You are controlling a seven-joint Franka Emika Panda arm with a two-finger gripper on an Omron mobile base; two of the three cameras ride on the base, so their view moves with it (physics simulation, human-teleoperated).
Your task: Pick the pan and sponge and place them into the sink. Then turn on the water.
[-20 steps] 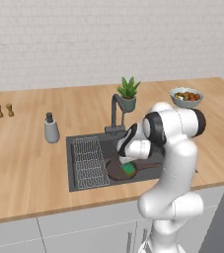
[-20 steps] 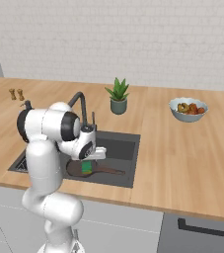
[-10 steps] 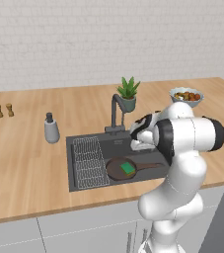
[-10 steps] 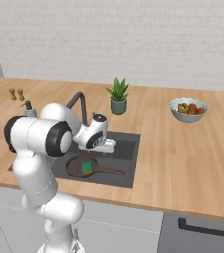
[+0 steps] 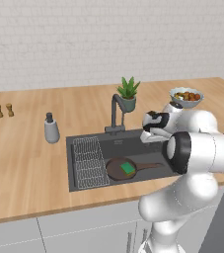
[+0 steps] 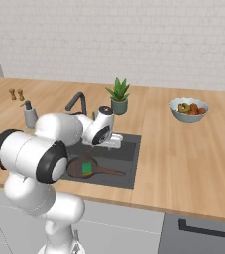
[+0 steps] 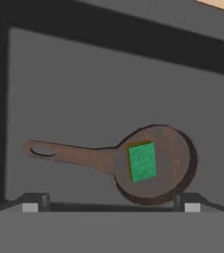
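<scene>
1. The pan (image 5: 122, 169) is seen lying flat on the floor of the sink (image 5: 133, 146), in the front part of the basin, with its long handle pointing toward the sink's right side.
2. The sponge (image 5: 128, 168) is found inside the pan, green face up, resting on the pan's bottom (in the hand view the pan (image 7: 153, 165) and sponge (image 7: 142, 161) are looked down on, with the handle running to the left of that picture).
3. The gripper (image 5: 150, 136) is held above the right part of the basin, higher than the pan and apart from it; its fingertips (image 7: 30, 203) are set wide apart with nothing between them.
4. A wire rack (image 5: 88, 161) is laid in the sink's left part, just beside the pan.
5. The faucet (image 5: 115, 112) is mounted at the sink's back edge, its spout curving over the basin.
6. A soap dispenser (image 5: 51, 129) is stood on the counter (image 5: 24, 163) left of the sink.
7. A potted plant (image 5: 128, 93) is placed behind the faucet.
8. A bowl of fruit (image 5: 186, 96) is set farther right, and two small shakers (image 5: 4, 110) are stood far left.
</scene>
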